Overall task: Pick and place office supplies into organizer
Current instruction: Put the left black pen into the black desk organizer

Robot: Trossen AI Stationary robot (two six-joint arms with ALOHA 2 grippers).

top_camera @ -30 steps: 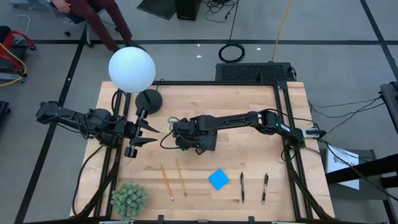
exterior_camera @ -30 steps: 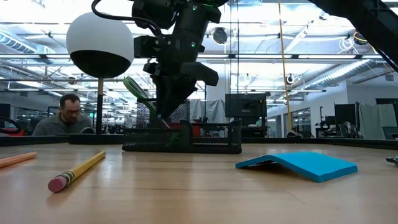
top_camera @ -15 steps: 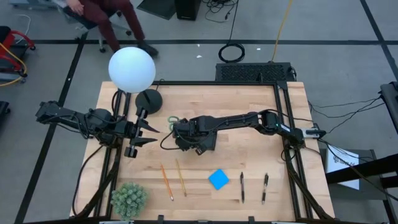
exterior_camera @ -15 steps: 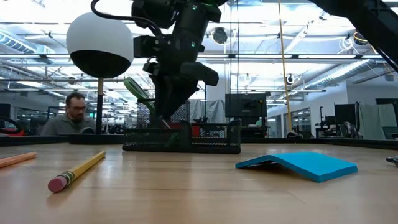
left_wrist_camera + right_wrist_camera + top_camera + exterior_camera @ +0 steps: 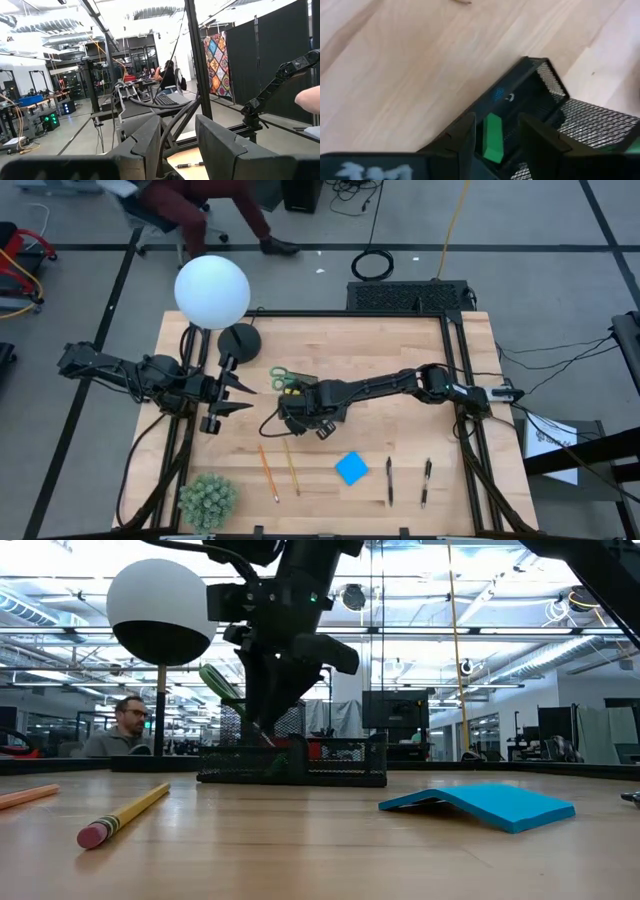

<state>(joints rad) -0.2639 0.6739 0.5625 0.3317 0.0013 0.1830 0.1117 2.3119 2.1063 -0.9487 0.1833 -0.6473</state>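
The black mesh organizer (image 5: 535,95) stands mid-table, mostly under my right gripper (image 5: 292,418) in the high view. The green-handled scissors (image 5: 284,377) stand in the organizer (image 5: 295,765) and lean toward the table's left, handles (image 5: 218,682) up. My right gripper (image 5: 495,145) is open above the organizer. A small green piece (image 5: 493,136) shows between its fingers and seems to lie in a compartment below. Two pencils (image 5: 267,470), a blue pad (image 5: 351,468) and two pens (image 5: 389,480) lie flat near the front edge. My left gripper (image 5: 250,397) waits open at the left.
A white globe lamp (image 5: 212,290) on a round black base (image 5: 238,340) stands at the far left. A spiky green plant ball (image 5: 208,500) sits at the near left corner. A person moves on the floor beyond the far edge. Bare wood lies between the organizer and the pencils.
My right gripper has moved a little toward the table's near edge, away from the scissors' handles, which now show more fully from above. The scissors have stayed leaning in the organizer. The person beyond the table has shifted to the right on a chair.
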